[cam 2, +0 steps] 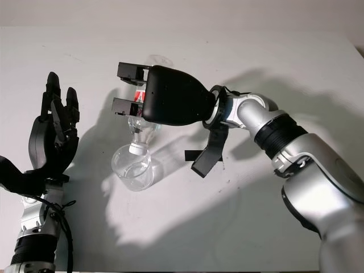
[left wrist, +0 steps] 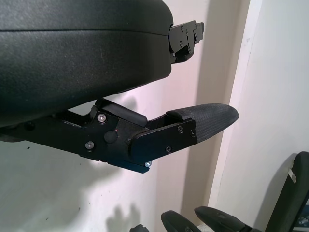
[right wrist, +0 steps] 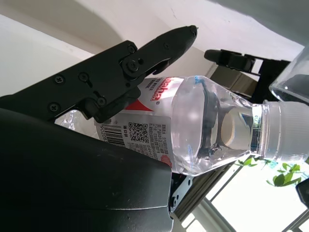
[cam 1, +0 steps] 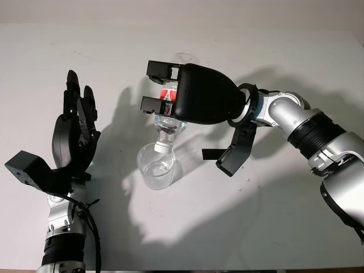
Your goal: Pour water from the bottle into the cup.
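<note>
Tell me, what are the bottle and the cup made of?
The bottle in the right hand looks like thin clear plastic: see-through, shiny, with a printed paper or film label and a ridged whitish cap. The cup is clear too, glossy; glass or hard plastic, I can't tell. The left hand is open, off to the side.

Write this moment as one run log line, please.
phase: pouring | right hand: holds bottle tilted, neck at cup rim | left hand: open, left of cup
</note>
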